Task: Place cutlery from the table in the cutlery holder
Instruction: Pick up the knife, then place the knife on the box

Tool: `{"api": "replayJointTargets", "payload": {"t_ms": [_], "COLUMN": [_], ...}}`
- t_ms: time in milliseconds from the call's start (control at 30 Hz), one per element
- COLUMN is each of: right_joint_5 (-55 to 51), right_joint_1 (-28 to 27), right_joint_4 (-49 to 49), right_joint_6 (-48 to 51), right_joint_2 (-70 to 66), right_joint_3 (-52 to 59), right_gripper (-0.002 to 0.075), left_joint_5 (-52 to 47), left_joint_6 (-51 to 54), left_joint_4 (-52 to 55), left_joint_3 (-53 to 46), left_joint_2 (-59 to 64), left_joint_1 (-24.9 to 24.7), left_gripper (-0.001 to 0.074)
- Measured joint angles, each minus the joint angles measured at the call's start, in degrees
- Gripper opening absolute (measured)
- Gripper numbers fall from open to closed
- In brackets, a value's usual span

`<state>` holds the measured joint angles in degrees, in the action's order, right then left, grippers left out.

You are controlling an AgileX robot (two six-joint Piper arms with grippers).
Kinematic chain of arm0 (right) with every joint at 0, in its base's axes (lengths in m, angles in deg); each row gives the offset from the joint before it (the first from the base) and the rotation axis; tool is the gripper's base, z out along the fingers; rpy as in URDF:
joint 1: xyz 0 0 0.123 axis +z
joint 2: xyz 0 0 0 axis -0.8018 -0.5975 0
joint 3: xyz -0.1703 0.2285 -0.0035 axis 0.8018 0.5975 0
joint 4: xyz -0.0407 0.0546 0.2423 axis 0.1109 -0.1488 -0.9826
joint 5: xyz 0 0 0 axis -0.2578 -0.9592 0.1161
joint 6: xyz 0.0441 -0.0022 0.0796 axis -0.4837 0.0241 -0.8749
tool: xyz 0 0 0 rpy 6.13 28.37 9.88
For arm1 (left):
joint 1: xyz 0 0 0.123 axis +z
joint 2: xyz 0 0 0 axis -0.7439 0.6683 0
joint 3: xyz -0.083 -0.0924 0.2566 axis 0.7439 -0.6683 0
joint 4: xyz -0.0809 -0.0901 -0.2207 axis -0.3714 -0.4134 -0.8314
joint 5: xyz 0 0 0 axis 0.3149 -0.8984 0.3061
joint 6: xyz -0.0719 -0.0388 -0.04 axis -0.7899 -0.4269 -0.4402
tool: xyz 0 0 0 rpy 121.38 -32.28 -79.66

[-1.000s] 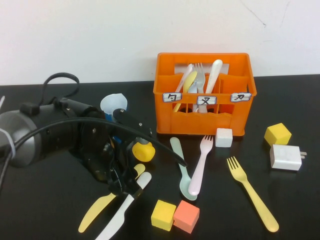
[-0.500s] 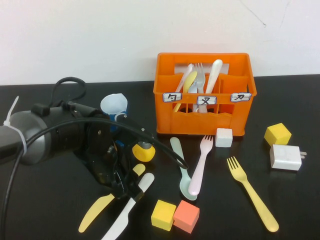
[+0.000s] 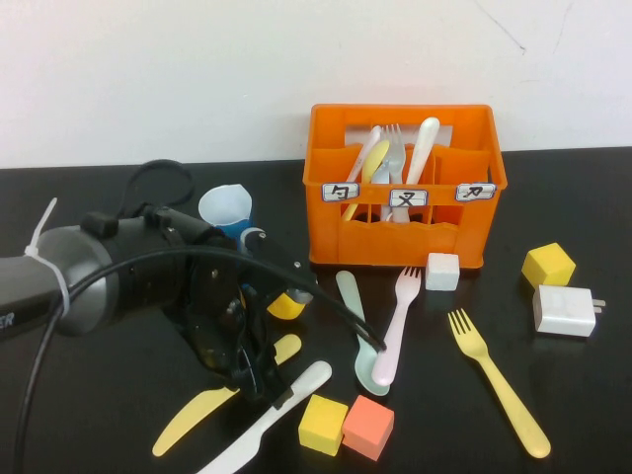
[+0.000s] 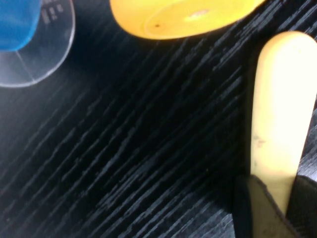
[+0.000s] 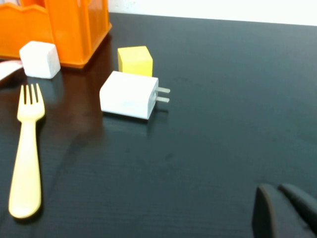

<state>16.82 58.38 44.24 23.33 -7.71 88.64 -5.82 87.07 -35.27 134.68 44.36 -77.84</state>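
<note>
Since a second ago your left gripper [image 3: 265, 380] has slid toward the yellow knife [image 3: 225, 397], and the white knife [image 3: 269, 417] beside it has swung slightly, its handle now pointing toward the mint spoon. The wrist view shows the yellow knife [image 4: 282, 109] running between the dark fingers [image 4: 262, 208], which are closing around its handle; I judge the pinch only just forming. Let the fingers seat fully before you lift, raise straight up so the blade does not drag the white knife, then carry it over the cutlery holder [image 3: 406, 188] at the back of the tabletop [image 3: 99, 434] and drop it into a compartment.

Your right gripper [image 5: 287, 210] hangs over bare tabletop near the white plug adapter [image 5: 129, 94], its fingers pressed together and holding nothing. It does not show in the high view.

Still lying in front of the holder are a mint spoon [image 3: 361, 336], a pink fork [image 3: 395, 326] and a yellow fork [image 3: 499, 385].

Three white labels [image 3: 408, 197] on the holder's front carry black characters; I cannot read them with confidence. A few white letters show on the left arm's casing, cut off at the edge.
</note>
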Motion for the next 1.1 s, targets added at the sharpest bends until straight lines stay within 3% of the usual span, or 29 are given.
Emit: {"api": "replayJointTargets", "payload": {"t_ms": [233, 433, 567, 800, 1100], "right_joint_5": [0.00, 0.00, 0.00, 0.00, 0.00], "right_joint_1": [0.00, 0.00, 0.00, 0.00, 0.00], "right_joint_4": [0.00, 0.00, 0.00, 0.00, 0.00], "right_joint_6": [0.00, 0.00, 0.00, 0.00, 0.00], "right_joint_2": [0.00, 0.00, 0.00, 0.00, 0.00], "right_joint_3": [0.00, 0.00, 0.00, 0.00, 0.00], "right_gripper": [-0.0003, -0.0003, -0.0003, -0.0003, -0.0003], "left_joint_5": [1.61, 12.37, 24.80, 56.63, 80.37], "left_joint_6": [-2.15, -5.52, -7.69, -13.33, -25.61], "left_joint_4": [2.44, 2.72, 2.62, 2.67, 7.34], "left_joint_3": [-2.85, -9.21, -16.03, -28.02, -29.00], "left_joint_2": [-6.46, -16.70, -23.41, -30.72, -29.95], "left_joint_1": [-1.55, -1.54, -1.54, -1.54, -1.54], "left_gripper": [0.0108, 0.0108, 0.0108, 0.0108, 0.0108]}}
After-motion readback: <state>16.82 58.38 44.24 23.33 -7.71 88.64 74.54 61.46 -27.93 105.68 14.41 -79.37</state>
